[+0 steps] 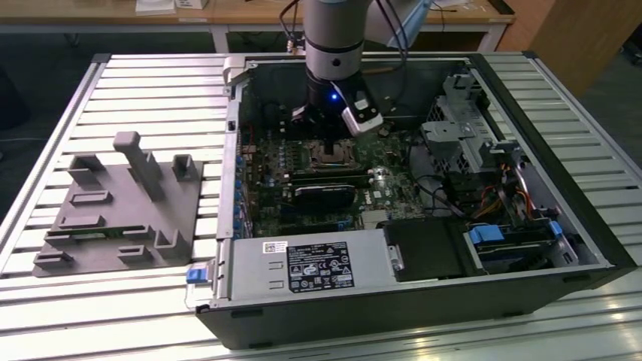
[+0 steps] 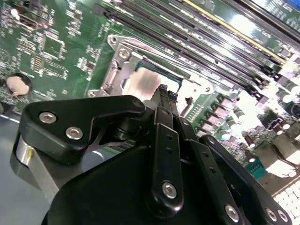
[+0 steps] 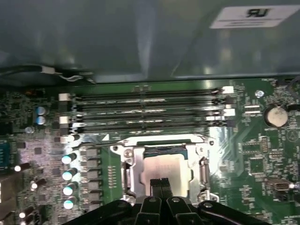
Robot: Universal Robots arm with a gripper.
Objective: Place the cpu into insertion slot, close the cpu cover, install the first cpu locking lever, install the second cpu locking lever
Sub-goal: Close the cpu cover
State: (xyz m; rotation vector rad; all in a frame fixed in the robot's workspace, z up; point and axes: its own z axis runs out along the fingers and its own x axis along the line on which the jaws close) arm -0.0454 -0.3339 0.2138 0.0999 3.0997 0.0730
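**Over the Socket: Hazards With the Fingers Drawn Together**

Nearest the wrist cameras, the gripper [image 3: 161, 183] has its fingers drawn together, tip against tip, with nothing visible between them. The tips stand at the near edge of the cpu [image 3: 167, 165]. Whether they touch its face cannot be told.

The cpu lies flat inside the insertion slot [image 1: 329, 155], pale face up. The cpu cover [image 3: 133, 169] shows as a silvery frame around the chip. Whether it is fully down, and whether it is latched, cannot be told from these views.

Hazards, judged from this position:

- **Point load on the chip.** Downward travel with the tips together presses on a small spot. The cause is tips standing over the chip rather than over the frame. The likely result is a tilted chip or bent socket contacts.
- **Sideways slip.** Narrow tips on a smooth, possibly sprung metal plate can skid off it. The row of capacitors [image 3: 69, 174] stands just beside the socket and would take the hit.
- **Cover spring-up.** A sprung cover rises if pressure is released before it is latched.

Beyond the socket, the memory slots [image 3: 145, 111] run parallel to its far edge, near enough to catch a finger on a long stroke. Behind them, the case wall [image 3: 140, 37] limits the arm's room.
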